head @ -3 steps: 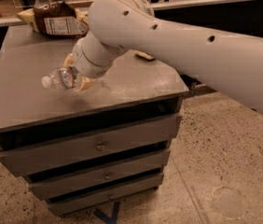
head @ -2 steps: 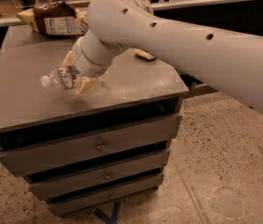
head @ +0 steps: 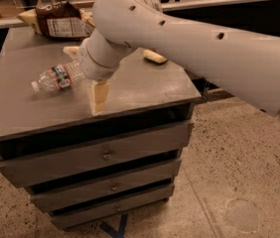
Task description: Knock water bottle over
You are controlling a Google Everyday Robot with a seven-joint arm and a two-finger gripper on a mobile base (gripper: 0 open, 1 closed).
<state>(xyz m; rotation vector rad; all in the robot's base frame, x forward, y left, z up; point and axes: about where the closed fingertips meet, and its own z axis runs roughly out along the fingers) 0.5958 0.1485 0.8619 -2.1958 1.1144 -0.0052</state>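
The water bottle (head: 58, 77) lies on its side on the grey cabinet top (head: 145, 86), left of centre. Its white cap points left and its label band shows. My gripper (head: 85, 74) is at the bottle's base end, at the tip of the big white arm that reaches in from the right. One tan finger (head: 99, 97) stands down on the cabinet top in front of the bottle. The other finger (head: 72, 50) shows behind it. The fingers are spread wide, with the bottle's base between them.
A brown snack bag (head: 60, 21) sits at the cabinet's back left. A small pale object (head: 155, 57) lies at the back right, by the arm. The cabinet has three drawers (head: 105, 155) in front. Speckled floor (head: 239, 157) lies to the right.
The bottle's cap end now reaches a little further left, away from the gripper. The front finger stands slightly further right. The arm has hardly moved.
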